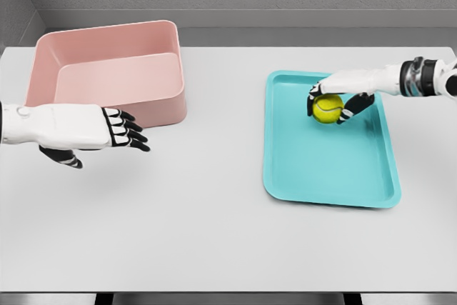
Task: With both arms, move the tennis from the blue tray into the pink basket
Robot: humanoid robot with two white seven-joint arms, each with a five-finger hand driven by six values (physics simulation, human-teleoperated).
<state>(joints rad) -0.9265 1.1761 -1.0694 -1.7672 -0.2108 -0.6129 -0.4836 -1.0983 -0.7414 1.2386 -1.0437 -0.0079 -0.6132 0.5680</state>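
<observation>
A yellow tennis ball (328, 108) sits over the upper part of the blue tray (328, 169) at the right of the white table. My right hand (338, 102) reaches in from the right edge, its black-tipped fingers curled around the ball. I cannot tell whether the ball rests on the tray or is lifted. The pink basket (107, 69) stands at the back left, with nothing in it. My left hand (127, 129) hovers just in front of the basket's near wall, fingers stretched out flat and holding nothing.
The white table (207, 233) runs to a front edge near the bottom of the view. A grey wall lies behind it. Bare table surface separates the basket from the tray.
</observation>
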